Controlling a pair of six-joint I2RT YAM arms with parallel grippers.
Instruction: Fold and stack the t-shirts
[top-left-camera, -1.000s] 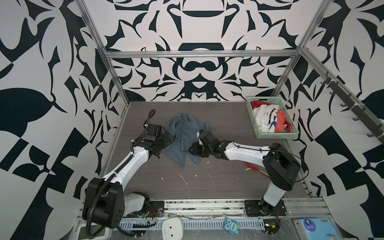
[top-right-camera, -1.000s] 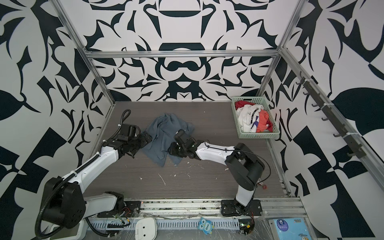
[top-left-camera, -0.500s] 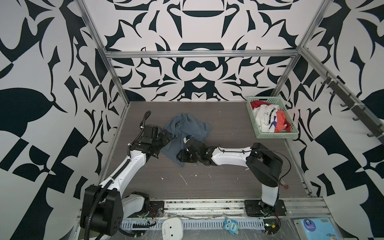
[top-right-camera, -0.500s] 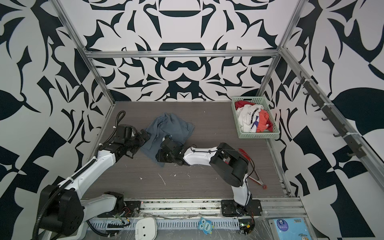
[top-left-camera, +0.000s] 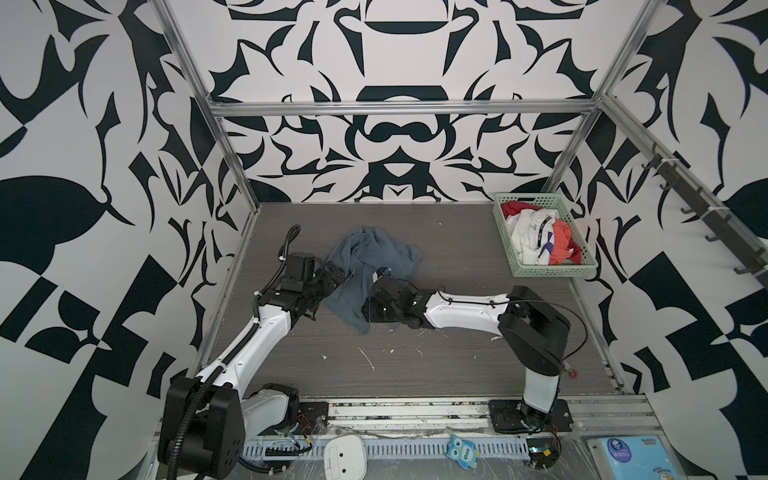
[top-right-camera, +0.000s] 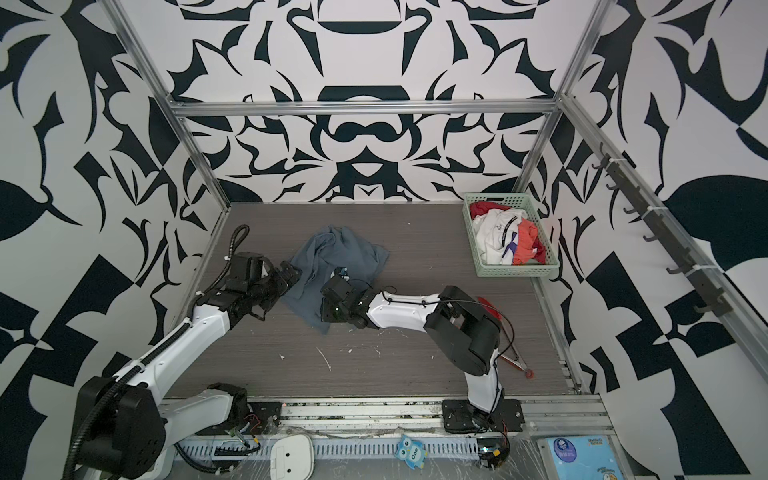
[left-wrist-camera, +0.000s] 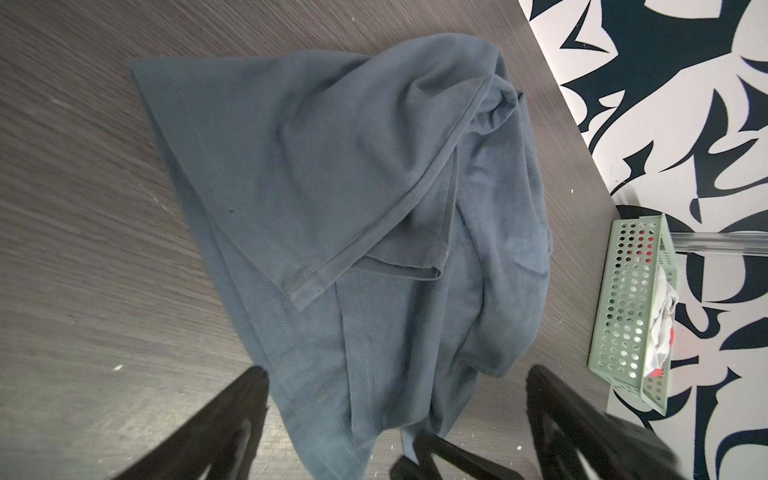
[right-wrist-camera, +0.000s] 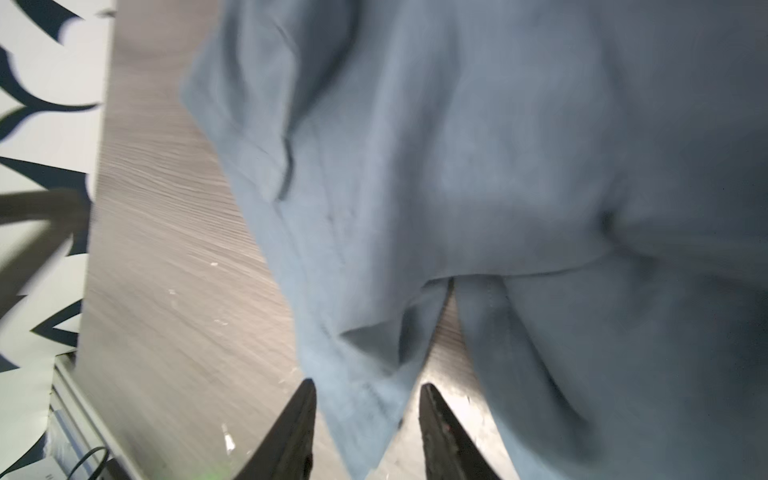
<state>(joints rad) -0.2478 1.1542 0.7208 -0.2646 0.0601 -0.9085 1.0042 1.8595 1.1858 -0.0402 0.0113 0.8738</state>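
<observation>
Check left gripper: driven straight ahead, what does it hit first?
The blue-grey t-shirt: its near edge lies between the tips of the open left gripper, though height above the cloth is unclear.

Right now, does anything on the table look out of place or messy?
Yes. The blue-grey t-shirt lies crumpled in a heap mid-table, not spread flat. White scraps litter the tabletop between it and the arms' bases. A red tool lies near the right edge, partly behind the right arm, unrelated to folding.
</observation>
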